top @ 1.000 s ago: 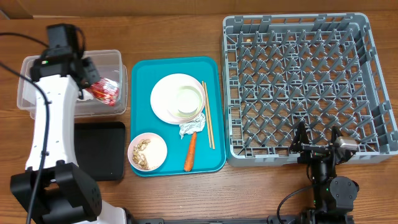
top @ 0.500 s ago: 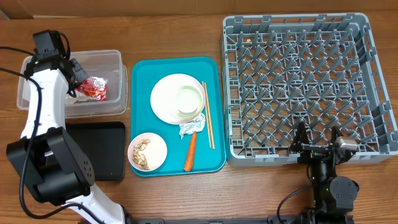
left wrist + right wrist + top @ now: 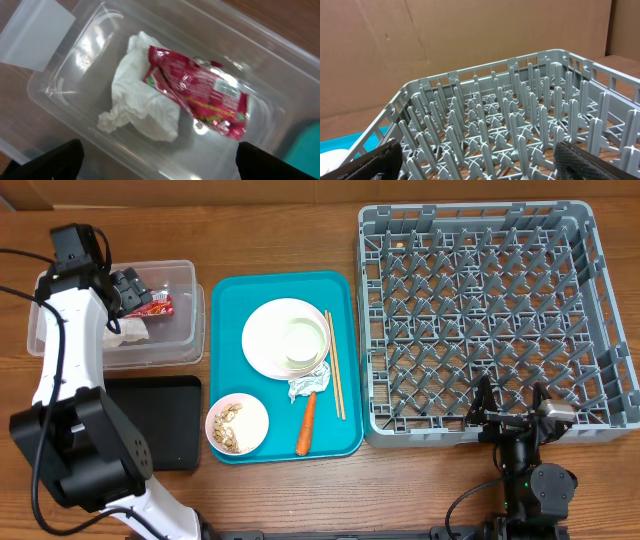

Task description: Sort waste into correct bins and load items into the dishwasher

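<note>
My left gripper [image 3: 128, 285] hangs open over the clear tub [image 3: 192, 280], with nothing between its jaws. Below it, in the left wrist view, the red snack wrapper [image 3: 200, 95] lies loose in the tub [image 3: 60, 75], partly on a crumpled white napkin [image 3: 135, 105]; the gripper [image 3: 157, 162] is above both. On the teal tray [image 3: 230, 300] are a white plate [image 3: 268, 340] with a bowl [image 3: 303, 340], chopsticks [image 3: 334, 365], another napkin [image 3: 310, 383], a carrot [image 3: 306, 425] and a small plate of food scraps [image 3: 237, 423]. My right gripper [image 3: 512, 398] stands open at the dish rack's [image 3: 480, 310] near edge.
A flat black tray [image 3: 160, 420] lies in front of the tub. In the right wrist view the rack's upright pegs [image 3: 520, 125] fill the space ahead of the open gripper [image 3: 477, 160], with a brown cardboard wall behind.
My left gripper has come down over the tub and opened. The red wrapper it held has dropped and now lies in the tub. The right arm has not moved.
</note>
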### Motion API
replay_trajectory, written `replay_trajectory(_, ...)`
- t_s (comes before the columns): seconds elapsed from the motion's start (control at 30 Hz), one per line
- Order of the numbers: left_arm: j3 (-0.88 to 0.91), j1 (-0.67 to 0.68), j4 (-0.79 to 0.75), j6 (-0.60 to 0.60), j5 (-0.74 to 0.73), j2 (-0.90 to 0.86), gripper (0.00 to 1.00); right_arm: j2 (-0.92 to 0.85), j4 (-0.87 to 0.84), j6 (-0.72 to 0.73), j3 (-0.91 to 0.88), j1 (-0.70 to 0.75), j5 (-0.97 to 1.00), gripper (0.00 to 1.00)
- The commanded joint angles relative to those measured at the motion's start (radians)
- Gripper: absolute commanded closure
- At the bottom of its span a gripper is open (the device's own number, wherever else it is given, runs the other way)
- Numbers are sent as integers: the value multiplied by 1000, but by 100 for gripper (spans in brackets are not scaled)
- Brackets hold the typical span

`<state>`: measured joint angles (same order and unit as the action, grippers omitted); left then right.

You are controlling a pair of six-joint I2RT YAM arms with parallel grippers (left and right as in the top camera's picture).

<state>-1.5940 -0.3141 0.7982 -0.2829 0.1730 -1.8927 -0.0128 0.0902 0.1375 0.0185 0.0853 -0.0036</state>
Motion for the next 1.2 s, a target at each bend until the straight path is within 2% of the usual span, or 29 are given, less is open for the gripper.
replay_trajectory(0.0,-69,21,52,100,-154,126,0,10,-6,-4,-11,4,-6,0)
replay_trajectory(0.07,-72,30,102,156,-294,170,1,10,-6,-4,-11,4,-6,0)
replay_trajectory(0.17,-72,51,224,177,-511,211,5,10,-6,-4,-11,4,-6,0)
replay_trajectory(0.27,-69,96,348,232,-605,212,11,10,-6,-4,-11,4,-6,0)
replay_trajectory(0.37,-54,174,434,306,-598,212,19,10,-6,-4,-11,4,-6,0)
replay_trajectory(0.43,-35,234,449,306,-591,212,20,10,-6,-4,-11,4,-6,0)
replay_trajectory(0.7,83,494,445,298,-451,212,20,10,-6,-4,-11,4,-6,0)
replay_trajectory(0.93,194,606,387,179,-398,212,21,10,-6,-4,-11,4,-6,0)
replay_trajectory(1.03,253,624,325,113,-397,212,30,10,-6,-4,-11,4,-6,0)
replay_trajectory(1.17,323,639,224,64,-399,212,32,10,-6,-4,-11,4,-6,0)
